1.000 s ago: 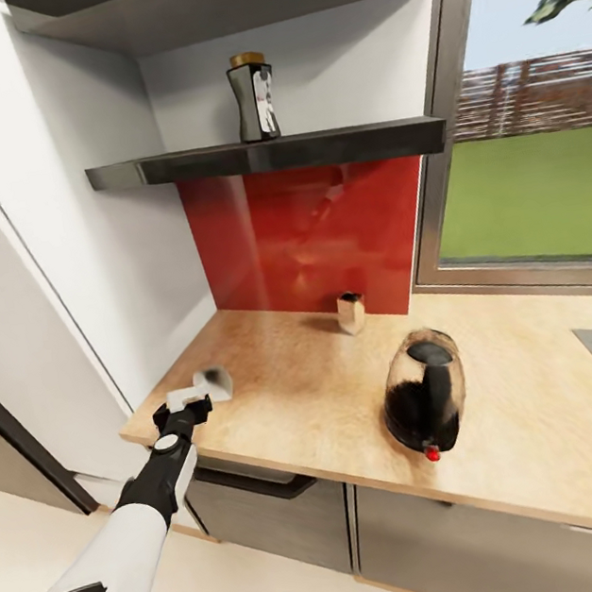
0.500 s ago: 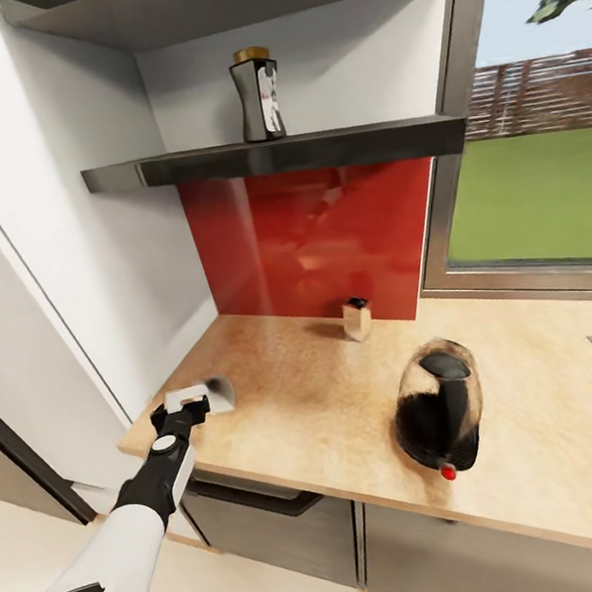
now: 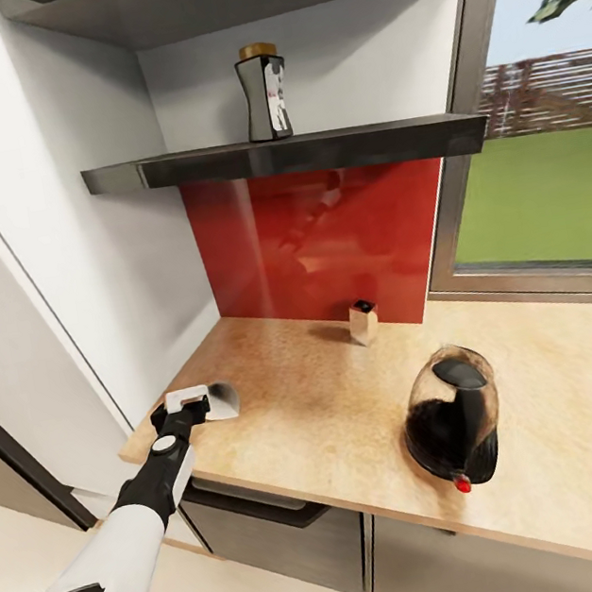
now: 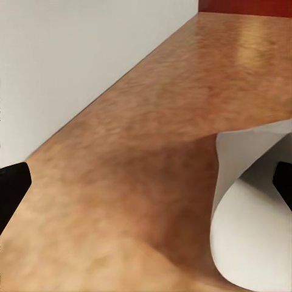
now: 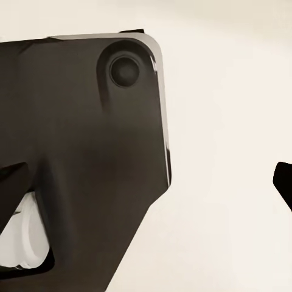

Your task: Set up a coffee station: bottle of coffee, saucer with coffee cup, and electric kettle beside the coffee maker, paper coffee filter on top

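Note:
The dark bottle of coffee (image 3: 264,91) with a gold lid stands upright on the black shelf (image 3: 283,154). On the wooden countertop (image 3: 323,406), the black electric kettle (image 3: 452,419) sits near the front edge. A white paper coffee filter (image 3: 221,401) lies at the counter's left end. My left gripper (image 3: 190,401) hovers right at it, open, and in the left wrist view the filter (image 4: 255,231) curves up beside one black finger (image 4: 12,188). My right gripper (image 5: 146,182) is open over pale floor.
A small beige container with a dark top (image 3: 363,322) stands against the red backsplash (image 3: 315,236). A white wall (image 3: 88,252) closes the counter's left end. A window (image 3: 545,180) is at the right. A dark robot part (image 5: 79,152) lies beneath the right gripper.
The head camera has shifted, so the kettle and counter sit further right and lower in the picture. The left gripper and the filter keep their place on the counter.

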